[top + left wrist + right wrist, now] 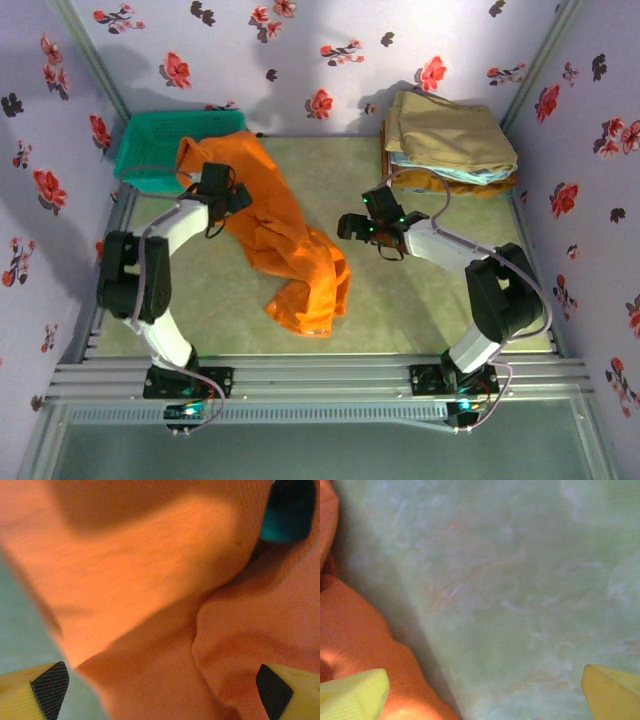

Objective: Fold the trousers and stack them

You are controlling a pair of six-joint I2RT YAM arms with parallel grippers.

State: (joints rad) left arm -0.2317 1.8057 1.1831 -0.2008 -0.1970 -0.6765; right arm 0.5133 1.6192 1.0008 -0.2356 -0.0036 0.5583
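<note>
Bright orange soft cloth trousers [285,245], crumpled diagonally across pale green table [420,310], upper end at teal plastic basket [160,145], left gripper [233,197] spread wide above the cloth, right gripper [352,228] spread wide just beside it

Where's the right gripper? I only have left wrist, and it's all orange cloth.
Observer: The right gripper hangs open over bare table, just right of the trousers.
Operator: How do the trousers lie?
Observer: Crumpled, one end against the basket, the rest running toward the table's near middle.
Operator: Anything folded yet?
Observer: A folded stack, tan on top, sits in the far right corner, apart from the trousers.
</note>
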